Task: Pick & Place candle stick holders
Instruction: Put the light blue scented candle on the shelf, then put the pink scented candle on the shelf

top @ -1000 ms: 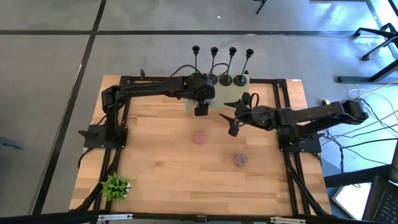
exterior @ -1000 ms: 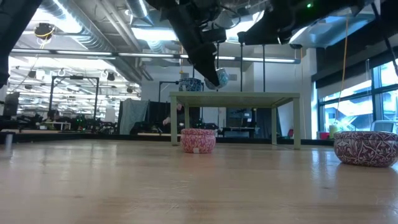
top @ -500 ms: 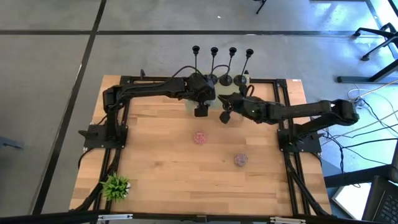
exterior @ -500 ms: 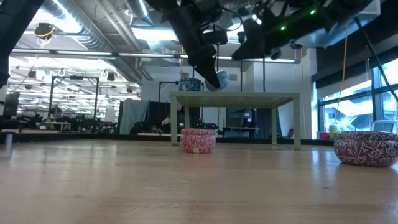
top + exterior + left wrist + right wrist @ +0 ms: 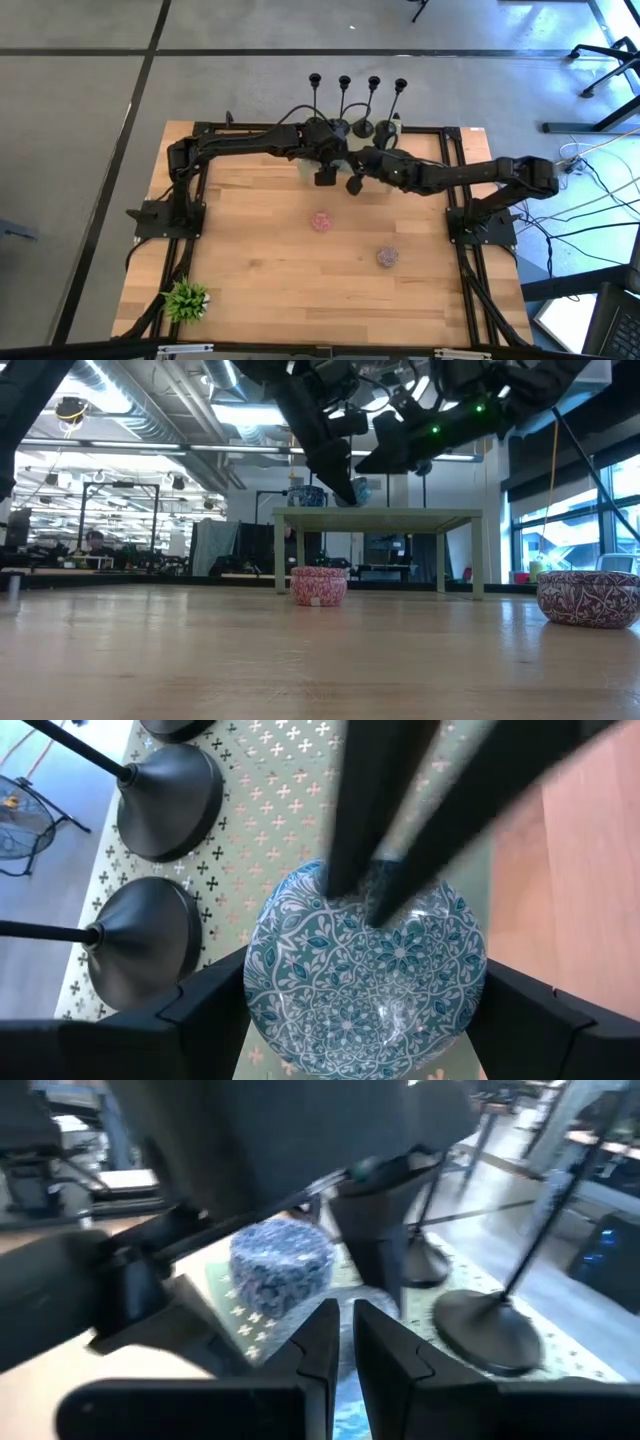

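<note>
The left gripper (image 5: 324,176) is held spread around a blue patterned bowl (image 5: 365,982) on the green perforated tray (image 5: 265,780) at the counter's far edge. The right gripper (image 5: 354,185), fingers nearly pressed together, is brought in just beside it. The candle stick holders (image 5: 362,128) stand untouched on the tray's far side; a release and retreat from the blue bowl is judged next.

**A:** ok so what can't you make out here?

**B:** Left gripper is a blur in the right wrist view. From above, the arms cover most of the green tray (image 5: 362,150). Two holders (image 5: 152,938) get cropped in the left wrist view, stems running off the edge.

**A:** and the blue bowl (image 5: 365,982)?

**B:** Dark, blurry fingers (image 5: 375,810) hide part of its rim.
</note>
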Controlling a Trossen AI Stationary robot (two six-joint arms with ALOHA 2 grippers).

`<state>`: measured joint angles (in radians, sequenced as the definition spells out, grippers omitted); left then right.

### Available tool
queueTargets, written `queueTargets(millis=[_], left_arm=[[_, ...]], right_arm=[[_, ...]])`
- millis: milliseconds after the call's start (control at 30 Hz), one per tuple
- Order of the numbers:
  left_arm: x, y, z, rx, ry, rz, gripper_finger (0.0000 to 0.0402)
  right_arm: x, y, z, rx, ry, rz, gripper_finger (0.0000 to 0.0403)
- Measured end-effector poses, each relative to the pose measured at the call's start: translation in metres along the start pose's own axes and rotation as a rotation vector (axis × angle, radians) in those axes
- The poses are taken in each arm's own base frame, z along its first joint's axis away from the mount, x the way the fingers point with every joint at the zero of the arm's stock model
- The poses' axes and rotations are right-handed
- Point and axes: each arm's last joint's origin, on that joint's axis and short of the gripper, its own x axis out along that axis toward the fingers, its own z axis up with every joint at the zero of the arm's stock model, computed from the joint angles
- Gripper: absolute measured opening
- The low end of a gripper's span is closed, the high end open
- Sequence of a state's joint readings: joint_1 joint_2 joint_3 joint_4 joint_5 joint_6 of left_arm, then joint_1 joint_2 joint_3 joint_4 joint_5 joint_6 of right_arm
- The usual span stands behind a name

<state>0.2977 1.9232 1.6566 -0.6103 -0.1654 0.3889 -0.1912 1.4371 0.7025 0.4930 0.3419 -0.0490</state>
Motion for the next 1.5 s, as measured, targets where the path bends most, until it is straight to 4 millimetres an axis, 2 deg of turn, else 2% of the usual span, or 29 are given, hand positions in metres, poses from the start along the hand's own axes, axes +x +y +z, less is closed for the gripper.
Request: queueTargets(millis=[300,567,1000,1133,1233,1333,1500], left_arm=[[0.000,0.001,0.001,0.000,-0.009,0.009,0.0323],[-0.001,-0.002,0.002,0.050,0.024,0.092,0.0340],[-0.012,-0.029,0.013,0.190,0.051,0.182,0.0340],[-0.028,-0.037,0.020,0.222,0.020,0.191,0.0340],[-0.049,-0.039,0.023,0.230,0.001,0.192,0.0340],[-0.079,-0.040,0.024,0.166,-0.022,0.223,0.0340],[-0.139,-0.037,0.012,-0.008,-0.054,0.195,0.0340]], right_arm=[[0.004,-0.003,-0.003,0.000,0.009,-0.002,0.0038],[0.004,-0.004,-0.004,0.000,0.012,-0.006,0.0038],[0.004,-0.005,-0.004,-0.018,0.015,-0.041,0.0038],[-0.002,-0.004,0.003,-0.020,-0.010,-0.031,0.0037],[-0.014,-0.003,0.014,-0.046,-0.041,-0.016,0.0037],[-0.032,0.000,0.025,-0.093,-0.058,0.017,0.0038],[-0.068,0.008,0.038,-0.188,-0.059,0.116,0.0039]])
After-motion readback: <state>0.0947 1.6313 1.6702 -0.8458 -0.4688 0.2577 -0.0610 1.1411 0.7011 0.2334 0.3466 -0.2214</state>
